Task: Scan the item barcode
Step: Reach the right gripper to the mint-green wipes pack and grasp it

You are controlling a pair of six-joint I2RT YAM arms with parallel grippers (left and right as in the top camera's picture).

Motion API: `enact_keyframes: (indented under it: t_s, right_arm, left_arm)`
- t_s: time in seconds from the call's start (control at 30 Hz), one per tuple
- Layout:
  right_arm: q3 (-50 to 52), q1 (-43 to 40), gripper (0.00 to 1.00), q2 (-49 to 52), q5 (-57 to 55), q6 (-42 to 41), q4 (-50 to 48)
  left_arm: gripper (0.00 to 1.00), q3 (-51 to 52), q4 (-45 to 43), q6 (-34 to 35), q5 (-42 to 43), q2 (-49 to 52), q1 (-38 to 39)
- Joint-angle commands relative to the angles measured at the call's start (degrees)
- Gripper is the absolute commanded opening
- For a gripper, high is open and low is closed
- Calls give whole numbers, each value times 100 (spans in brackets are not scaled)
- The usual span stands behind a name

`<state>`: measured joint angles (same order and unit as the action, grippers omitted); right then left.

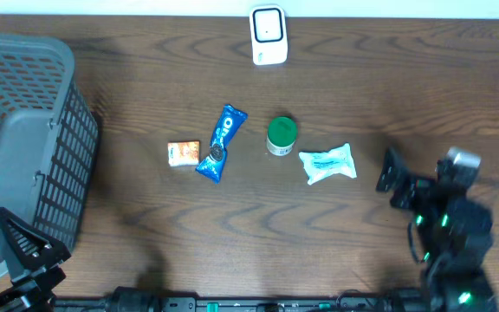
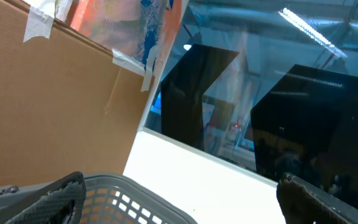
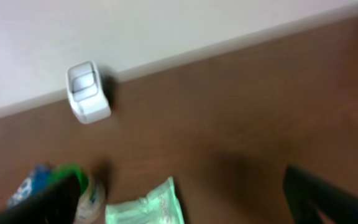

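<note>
both spread wide and empty: left gripper (image 2: pixel 182 202) by the basket (image 1: pixel 24 130), right gripper (image 3: pixel 188 193) near the white packet (image 1: pixel 327 163)

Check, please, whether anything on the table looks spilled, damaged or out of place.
Nothing stands out: the orange packet, blue packet, jar and white pack sit in a loose row, nothing spilled; the scanner stands upright.

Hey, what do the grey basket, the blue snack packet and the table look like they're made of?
Grey basket: likely matte moulded plastic, given its lattice walls. Blue snack packet: thin glossy film, probably plastic or foil, by its sheen and crimped ends. Table: dark wood grain, low sheen; real wood or laminate, unclear.
</note>
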<state>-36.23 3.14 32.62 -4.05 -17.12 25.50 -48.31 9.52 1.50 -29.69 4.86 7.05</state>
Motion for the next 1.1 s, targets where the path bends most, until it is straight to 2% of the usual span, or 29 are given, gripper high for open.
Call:
enact_keyframes:
  t_s: [0.0,0.1,0.2,0.3,0.43,0.57,0.6,0.7,0.73,0.83,0.87,0.9,0.93,1.07]
  right_arm:
    - [-1834,35,99,1436,52,-85,1408]
    - [-3397,35,99,2487,170,-85,3056]
    - [-4524,33,99,3346,675,-85,3965]
    - [-4911,33,99,3836,922,-87,4111]
    - [-4937,92,99,4365,1589,133,3792]
    - [-5093,315,99,5209,1506,131,4452]
    - [-5117,365,96,5445,1510,129,4625]
    - [-5123,483,46,6087,1508,33,5062]
    - [-5121,498,43,6203,1510,-28,5117]
    - [-5119,634,72,6721,1515,-732,5362]
    - [-5119,730,99,6918,1513,-1421,5399]
    - [-5119,767,99,6985,1513,-1799,5399]
    - [-5104,824,99,7117,1539,-2815,5375]
    - [-4975,898,97,7259,1429,-4487,5045]
  left_arm:
    - [98,129,-146,9,52,-81,-31]
    - [98,179,-151,9,55,-81,-46]
    - [98,184,-153,9,55,-98,-46]
    - [98,199,-138,9,55,-192,-46]
    - [98,273,63,9,57,-409,-46]
    - [98,492,57,9,57,-470,-66]
    - [98,553,61,7,55,-470,-72]
    - [98,710,63,7,55,-470,-94]
    - [98,732,61,9,55,-470,-94]
    - [98,767,61,7,55,-470,-94]
    - [98,767,61,7,55,-472,-94]
    - [98,767,63,9,57,-470,-94]
    - [98,767,63,9,55,-470,-94]
    - [98,767,63,9,55,-472,-94]
